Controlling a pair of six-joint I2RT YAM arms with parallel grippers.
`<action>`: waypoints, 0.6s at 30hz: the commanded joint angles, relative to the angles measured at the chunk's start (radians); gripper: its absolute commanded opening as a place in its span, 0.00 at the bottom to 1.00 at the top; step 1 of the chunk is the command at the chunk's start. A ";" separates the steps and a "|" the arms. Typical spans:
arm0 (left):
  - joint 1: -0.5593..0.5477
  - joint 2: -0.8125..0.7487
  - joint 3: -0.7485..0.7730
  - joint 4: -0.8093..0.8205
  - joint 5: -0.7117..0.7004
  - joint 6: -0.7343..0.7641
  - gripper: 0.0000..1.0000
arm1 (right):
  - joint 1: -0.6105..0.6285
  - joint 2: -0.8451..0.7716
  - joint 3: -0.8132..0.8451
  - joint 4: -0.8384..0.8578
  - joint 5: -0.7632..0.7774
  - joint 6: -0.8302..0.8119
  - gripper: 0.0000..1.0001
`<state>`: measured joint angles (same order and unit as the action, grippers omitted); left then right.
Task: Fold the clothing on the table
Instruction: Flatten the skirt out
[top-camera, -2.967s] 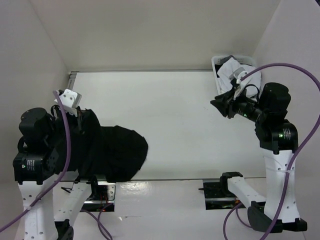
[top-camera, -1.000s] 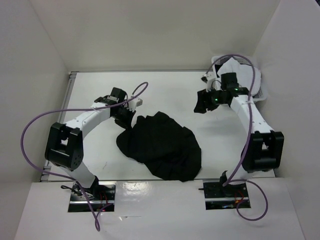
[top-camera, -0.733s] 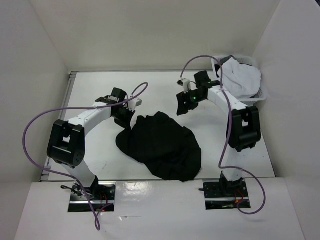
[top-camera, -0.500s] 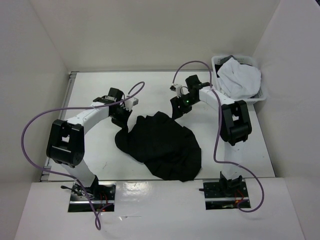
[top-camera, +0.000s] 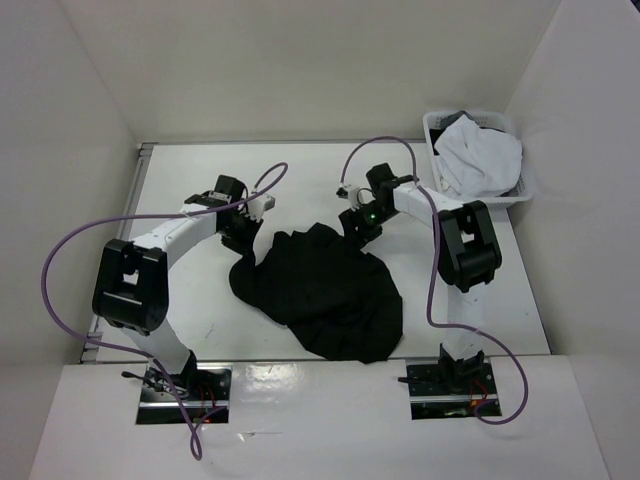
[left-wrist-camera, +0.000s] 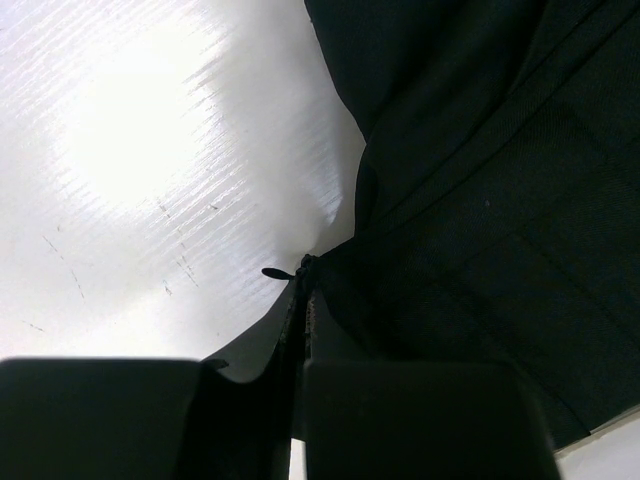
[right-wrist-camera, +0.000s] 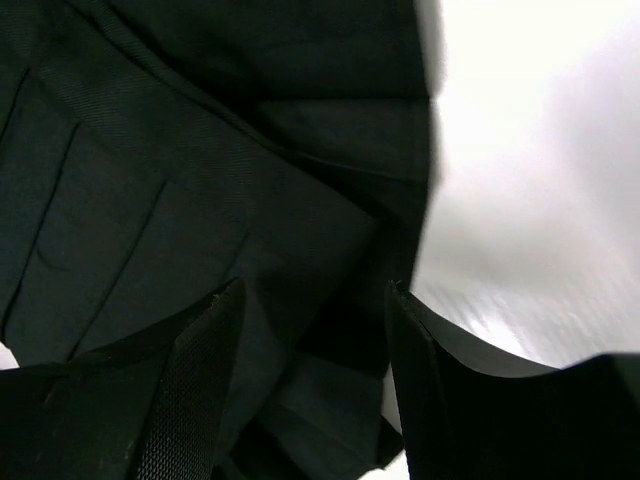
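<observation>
The clothing (top-camera: 325, 290), a black pleated skirt, lies crumpled on the white table (top-camera: 300, 180), spreading from the middle toward the near edge. My left gripper (top-camera: 243, 237) is shut on the skirt's upper left edge; in the left wrist view the fabric (left-wrist-camera: 480, 170) is pinched between the closed fingertips (left-wrist-camera: 300, 270). My right gripper (top-camera: 357, 225) is open over the skirt's upper right edge. In the right wrist view its two fingers (right-wrist-camera: 205, 350) stand apart with pleated fabric (right-wrist-camera: 200, 150) between and under them, at the cloth's border with the table (right-wrist-camera: 540, 150).
A small white basket (top-camera: 436, 130) holding a white garment (top-camera: 485, 155) sits at the table's far right corner. White walls enclose the table on three sides. Purple cables loop above both arms.
My right gripper swung left from beside the basket and came down onto the skirt's upper right edge, its jaws widening. My left gripper kept its hold and came down toward the table.
</observation>
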<state>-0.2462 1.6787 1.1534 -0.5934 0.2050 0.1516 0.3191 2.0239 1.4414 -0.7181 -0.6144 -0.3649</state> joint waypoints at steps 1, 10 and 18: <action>0.004 -0.013 -0.009 0.010 0.001 -0.006 0.00 | 0.029 -0.024 -0.016 0.009 -0.011 -0.022 0.63; 0.013 -0.022 -0.018 0.010 -0.009 -0.006 0.00 | 0.061 -0.005 -0.016 0.009 -0.031 -0.022 0.54; 0.013 -0.022 -0.018 0.010 -0.009 -0.006 0.00 | 0.071 -0.005 -0.016 0.019 -0.031 -0.022 0.34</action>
<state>-0.2386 1.6783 1.1450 -0.5903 0.1947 0.1516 0.3779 2.0239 1.4307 -0.7174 -0.6182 -0.3763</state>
